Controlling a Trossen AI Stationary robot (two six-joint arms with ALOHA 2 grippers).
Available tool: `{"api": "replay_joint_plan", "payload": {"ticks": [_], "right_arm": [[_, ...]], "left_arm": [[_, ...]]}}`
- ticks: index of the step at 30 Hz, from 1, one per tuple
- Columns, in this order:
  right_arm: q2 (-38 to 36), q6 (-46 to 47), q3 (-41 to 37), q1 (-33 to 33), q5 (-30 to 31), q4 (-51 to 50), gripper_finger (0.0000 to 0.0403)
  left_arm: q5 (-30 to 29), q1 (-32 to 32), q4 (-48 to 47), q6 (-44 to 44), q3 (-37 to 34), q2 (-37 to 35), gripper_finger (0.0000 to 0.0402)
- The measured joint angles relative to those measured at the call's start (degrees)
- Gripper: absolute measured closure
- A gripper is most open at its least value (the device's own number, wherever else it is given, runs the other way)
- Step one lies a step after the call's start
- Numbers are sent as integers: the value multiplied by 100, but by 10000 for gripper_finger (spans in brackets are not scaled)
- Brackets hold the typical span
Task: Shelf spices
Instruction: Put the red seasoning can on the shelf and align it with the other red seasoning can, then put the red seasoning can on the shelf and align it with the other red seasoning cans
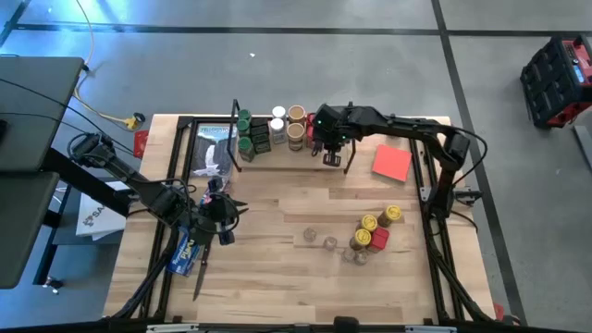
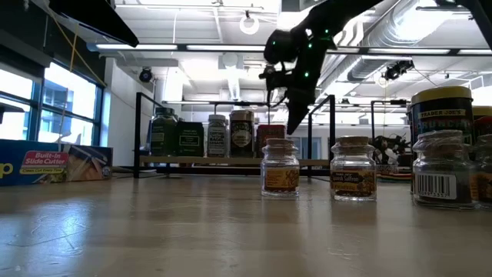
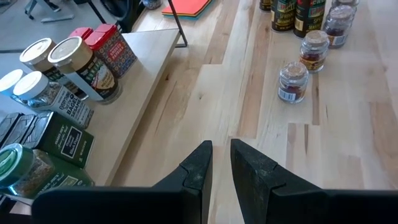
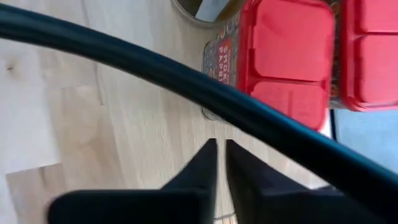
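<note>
We read "Built-In Slide Cutter" on the blue box (image 2: 54, 165). Right end effector (image 1: 331, 153), clenched empty, hangs over the shelf (image 1: 277, 157) at the surface's far edge; left end effector (image 1: 222, 227) slightly open, near the left edge.

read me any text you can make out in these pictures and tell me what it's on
"Built-In Slide Cutter": on the blue plastic-wrap box at the table's edge, low view.
"TRADER JOE'S": on the yellow-lidded spice jar at that view's right.
Labels on the shelf jars and small clear jars are too small or blurred to read.
</note>
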Motion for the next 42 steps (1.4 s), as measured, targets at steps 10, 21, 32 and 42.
{"api": "replay_joint_plan", "payload": {"ticks": [10,21,32,42], "right_arm": [[105,103,0,-139,346,750,387],[-592,7,0,101,482,136,387],[-2470,1170,9,2095,1926,-1008,387],[-2411,3879,5,5250,753,-2279,387]], "left_arm": [[37,-1,0,35,0,-2,348],[37,-1,66,98,0,-2,348],[35,0,96,188,0,0,348],[-133,0,153,202,0,0,348]]}}
